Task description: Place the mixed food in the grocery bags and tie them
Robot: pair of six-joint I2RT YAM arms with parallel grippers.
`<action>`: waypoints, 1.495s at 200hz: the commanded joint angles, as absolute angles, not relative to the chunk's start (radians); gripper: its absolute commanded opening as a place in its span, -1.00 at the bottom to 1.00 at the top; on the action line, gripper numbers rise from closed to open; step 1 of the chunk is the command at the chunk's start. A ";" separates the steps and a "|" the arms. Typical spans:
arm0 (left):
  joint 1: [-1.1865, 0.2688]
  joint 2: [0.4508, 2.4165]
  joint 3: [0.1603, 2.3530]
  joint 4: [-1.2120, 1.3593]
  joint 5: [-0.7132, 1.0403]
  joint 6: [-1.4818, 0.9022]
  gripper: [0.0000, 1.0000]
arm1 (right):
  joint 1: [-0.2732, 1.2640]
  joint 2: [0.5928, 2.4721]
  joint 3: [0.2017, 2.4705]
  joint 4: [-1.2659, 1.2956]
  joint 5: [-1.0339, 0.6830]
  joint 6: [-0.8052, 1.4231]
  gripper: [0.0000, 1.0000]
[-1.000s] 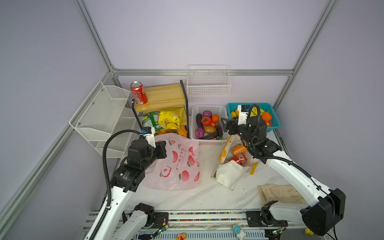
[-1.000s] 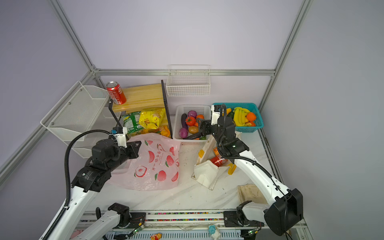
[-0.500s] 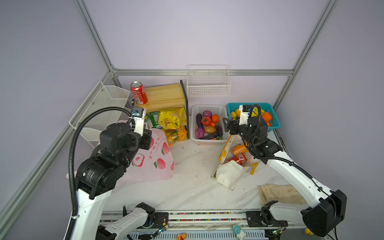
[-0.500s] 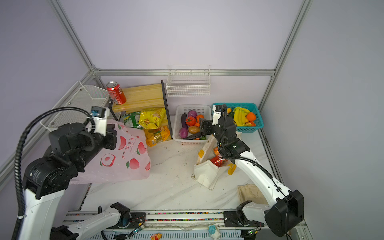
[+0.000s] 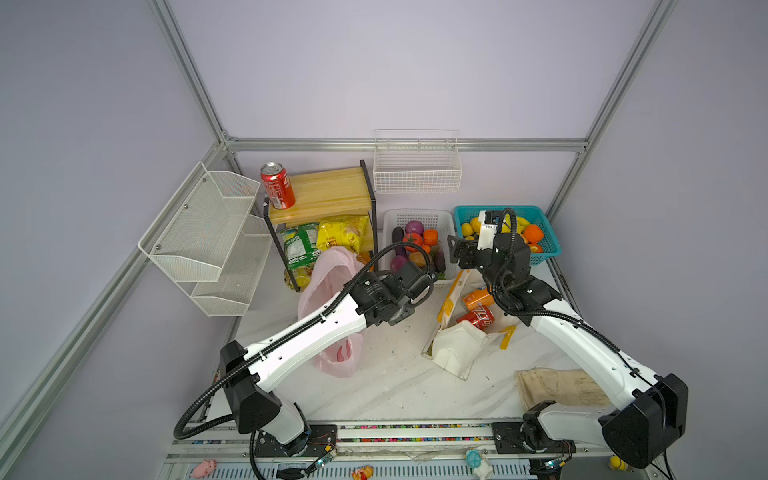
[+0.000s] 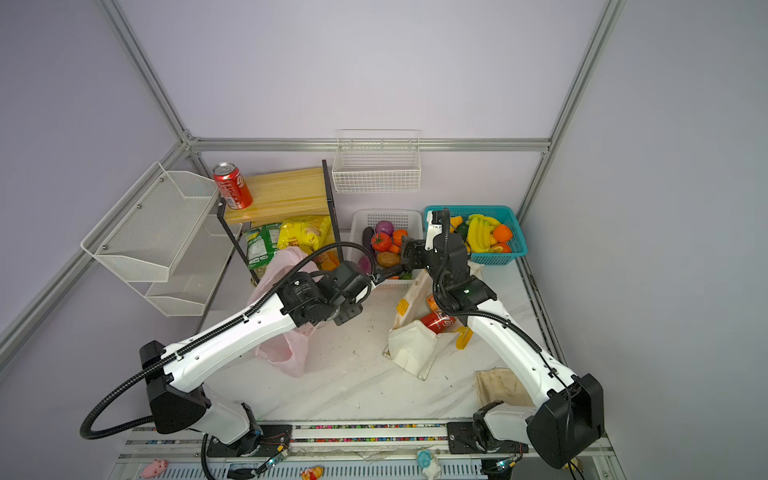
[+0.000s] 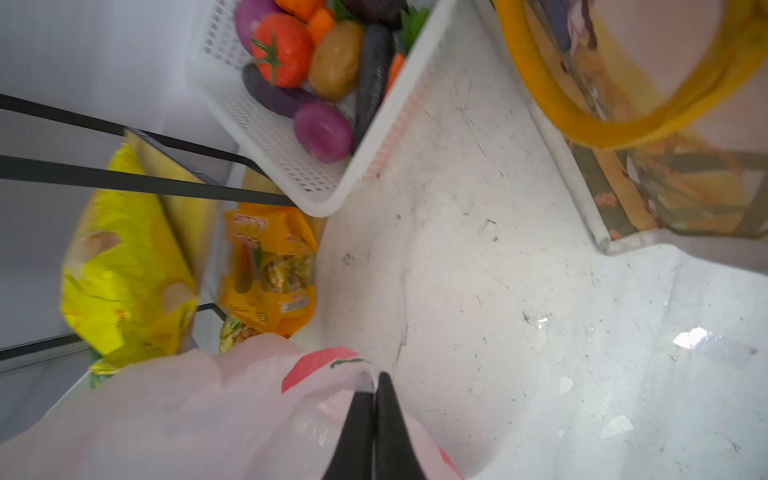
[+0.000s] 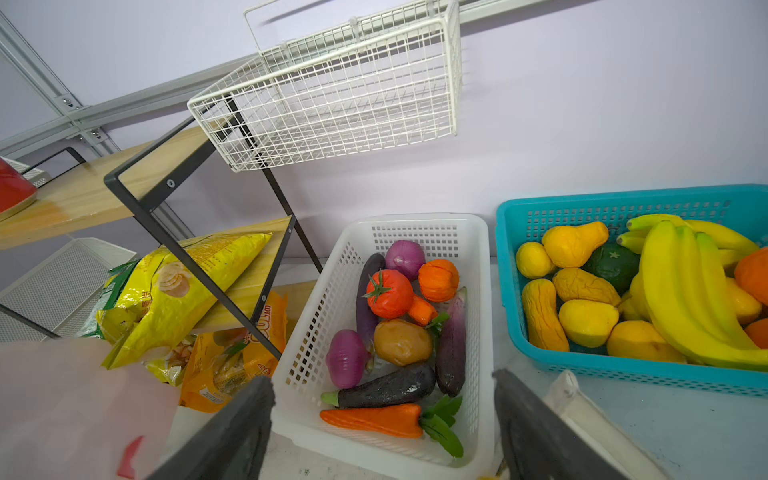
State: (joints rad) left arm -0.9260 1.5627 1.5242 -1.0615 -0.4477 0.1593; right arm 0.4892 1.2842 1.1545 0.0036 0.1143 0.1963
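Crumpled pink plastic bag (image 5: 328,282) left of centre. The white canvas tote (image 5: 455,351) lies open at right, red cola can (image 5: 478,318) and orange soda can (image 5: 478,297) at its mouth. In the far white basket (image 5: 417,217): tomato (image 5: 412,240), potato (image 5: 417,259), purple onion (image 5: 413,227).

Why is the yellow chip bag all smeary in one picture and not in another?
Left wrist view: the yellow chip bag is smeared, probably motion blur, with glare spots on the table; right wrist view: it looks crisp.

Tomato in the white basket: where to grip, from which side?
Probably from above, the open right gripper closing across the round middle of the tomato. It lies on top of the pile, and the walls of the white basket and the vegetables beside it block a sideways approach.
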 commanded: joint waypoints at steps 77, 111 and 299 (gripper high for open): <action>-0.926 1.550 1.299 -0.721 -0.129 -0.068 -0.24 | 0.490 1.272 1.149 -0.025 0.114 0.189 0.71; -0.925 1.440 1.276 -0.701 -0.024 -0.108 0.01 | 0.489 1.262 1.134 -0.036 0.113 0.190 0.70; -1.100 1.403 0.975 -0.769 -0.528 -0.526 0.78 | 0.489 1.286 1.111 -0.021 0.076 0.192 0.71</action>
State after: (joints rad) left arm -1.1004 1.3876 1.0332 -0.7994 -0.4725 -0.4561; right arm 0.4892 1.3037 1.1305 -0.0338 0.0635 0.1951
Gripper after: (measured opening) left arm 0.874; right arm 0.853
